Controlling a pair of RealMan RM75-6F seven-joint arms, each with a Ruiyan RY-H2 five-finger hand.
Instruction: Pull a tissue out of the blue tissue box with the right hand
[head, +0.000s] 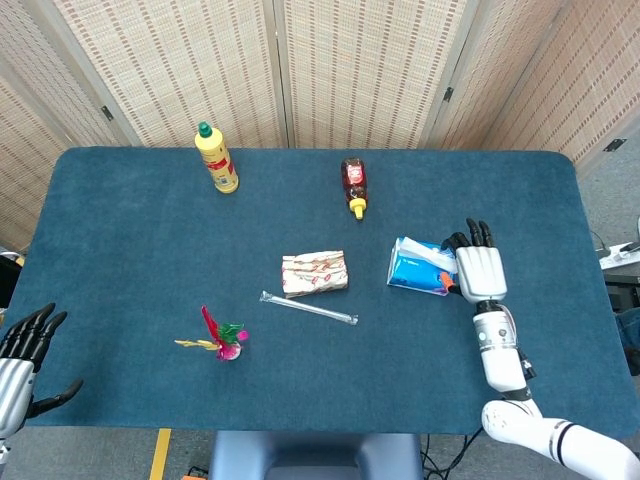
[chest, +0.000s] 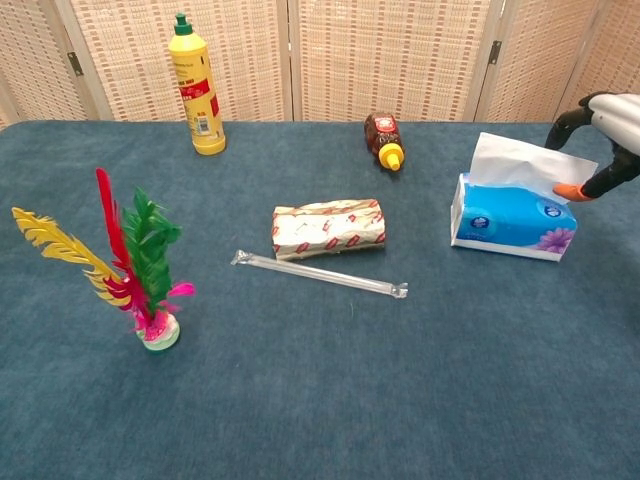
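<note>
Down at about eight o'clock on the blue table (head: 120, 250), the left hand (head: 22, 352) rests at the edge with its fingers spread apart, holding nothing. Toward eleven o'clock stands a yellow bottle (head: 216, 158), upright. Near seven o'clock is a feather shuttlecock (head: 222, 338). At the centre lies a patterned packet (head: 315, 273), with a clear wrapped straw (head: 308, 307) just beside it on the six o'clock side. A brown sauce bottle (head: 353, 185) lies on its side toward twelve o'clock. At roughly three o'clock sits the blue tissue box (head: 418, 269), a white tissue (chest: 525, 164) standing out of its top. The right hand (head: 477, 269) is at the box's three o'clock end, fingers extended and apart, its orange-tipped thumb (chest: 571, 192) right against the tissue; whether it grips the tissue I cannot tell.
</note>
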